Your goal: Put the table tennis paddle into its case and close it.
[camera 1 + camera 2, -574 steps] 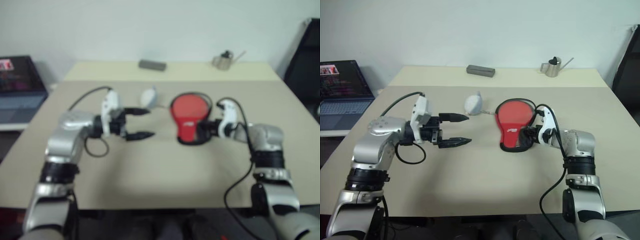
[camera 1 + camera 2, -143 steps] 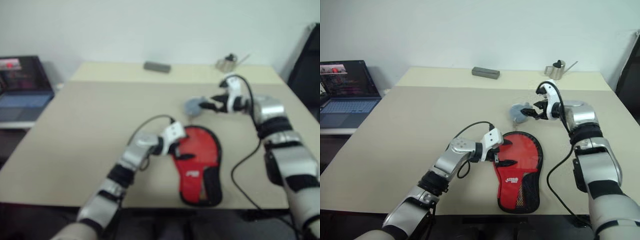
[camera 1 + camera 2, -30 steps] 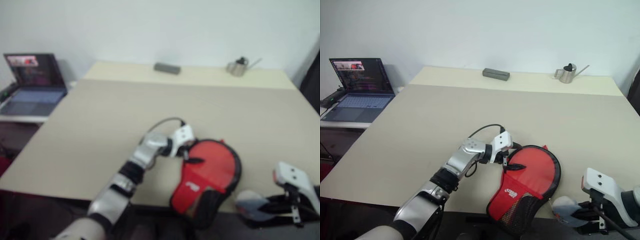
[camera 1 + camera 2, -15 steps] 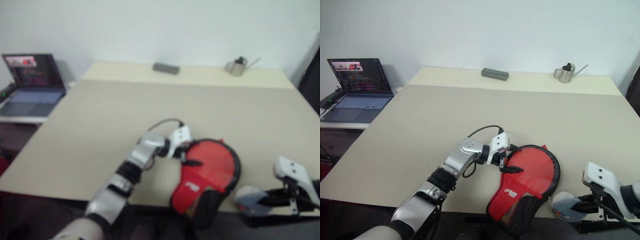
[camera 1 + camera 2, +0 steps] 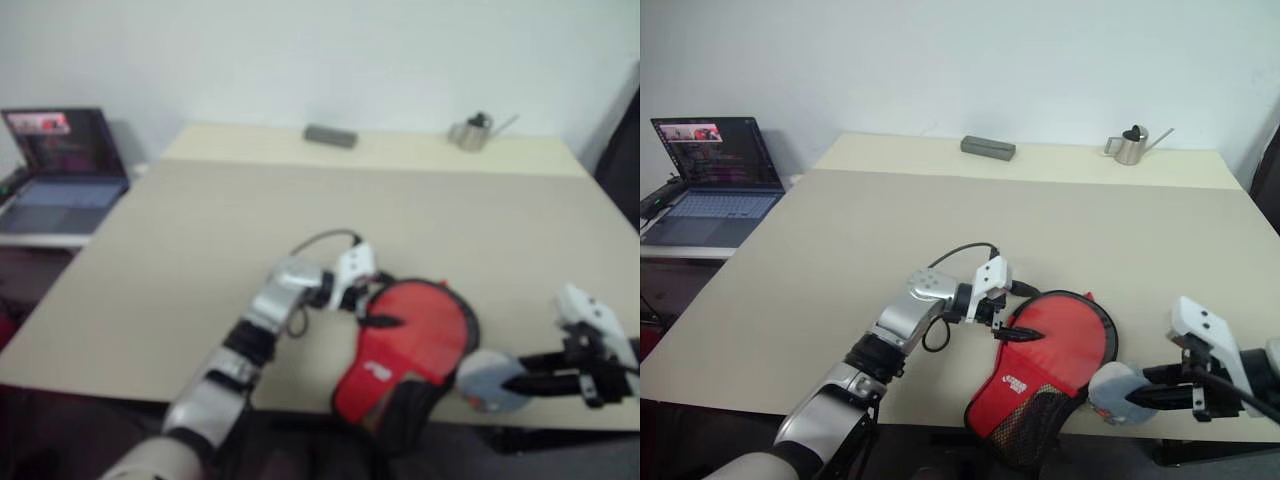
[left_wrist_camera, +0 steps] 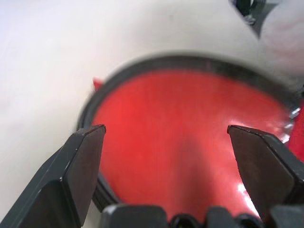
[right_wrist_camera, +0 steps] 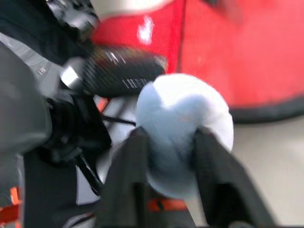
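Your left end effector [image 5: 1012, 312] hovers spread wide over the red zip case [image 5: 1055, 345] at the table's [image 5: 840, 250] near edge; your right end effector [image 5: 1148, 398] grips a pale grey-blue round object [image 5: 1115, 391] beside it. Letting go of the round object comes next.

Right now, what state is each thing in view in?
case: lying at the table's near edge, its narrow mesh end hanging over
left gripper: jaws open over the case
right gripper: jaws around a pale blue-grey lump
laptop: lid up, screen lit
watering can: upright
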Tool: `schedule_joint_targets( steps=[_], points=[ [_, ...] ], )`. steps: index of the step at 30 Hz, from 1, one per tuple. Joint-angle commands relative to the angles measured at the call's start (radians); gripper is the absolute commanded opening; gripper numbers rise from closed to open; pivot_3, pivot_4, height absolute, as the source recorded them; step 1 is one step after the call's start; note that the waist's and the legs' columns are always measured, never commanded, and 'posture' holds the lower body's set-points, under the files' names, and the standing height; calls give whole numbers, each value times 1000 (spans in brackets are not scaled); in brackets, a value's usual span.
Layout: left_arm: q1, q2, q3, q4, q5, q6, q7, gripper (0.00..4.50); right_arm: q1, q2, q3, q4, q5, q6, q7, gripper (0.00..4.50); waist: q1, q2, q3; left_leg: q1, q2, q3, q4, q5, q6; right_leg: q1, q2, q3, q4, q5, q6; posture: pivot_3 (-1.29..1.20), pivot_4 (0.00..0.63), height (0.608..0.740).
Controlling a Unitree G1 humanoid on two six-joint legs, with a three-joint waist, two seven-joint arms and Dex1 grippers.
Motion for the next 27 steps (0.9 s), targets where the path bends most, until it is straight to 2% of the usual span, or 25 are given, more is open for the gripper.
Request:
schedule_joint_targets(
  steps=[1,6,8,12,18,21,27],
  points=[
    [0,38,40,-86,-51,16,-33,4500,-3,-37,-62,2,51,28,38,2684,0,0,0,0,0,0,0,0,0,0,0,0,0,0,0,0,150,740],
    [-11,75,55,-93,-57,17,-27,4500,53,-45,-40,-34,-5,-40,37,4395,1,0,0,0,0,0,0,0,0,0,0,0,0,0,0,0,150,740],
    [-9,91,59,-103,-63,19,-36,4500,47,-54,0,-18,-64,-100,9,4454,0,0,0,0,0,1,0,0,0,0,0,0,0,0,0,0,150,740],
    [10,148,64,-168,-98,41,-99,4500,-63,-47,121,74,-147,-182,-95,4454,-12,-1,1,0,0,1,0,0,0,0,0,0,1,0,0,0,150,740],
    [38,241,74,-275,-162,86,-177,4500,-209,-32,332,195,-279,-300,-175,4454,-22,-1,1,0,1,1,0,0,0,-1,0,1,1,0,0,0,150,740],
    [39,262,77,-292,-171,93,-178,4500,-232,-29,424,250,-371,-394,-184,4454,-22,-1,1,0,0,1,0,0,0,-1,0,1,1,0,0,0,150,740],
    [45,273,82,-302,-178,97,-165,4500,-225,-1,509,253,-461,-527,-175,4454,-21,-1,1,0,0,1,0,0,0,-1,0,1,1,0,0,0,150,740]
  ],
)
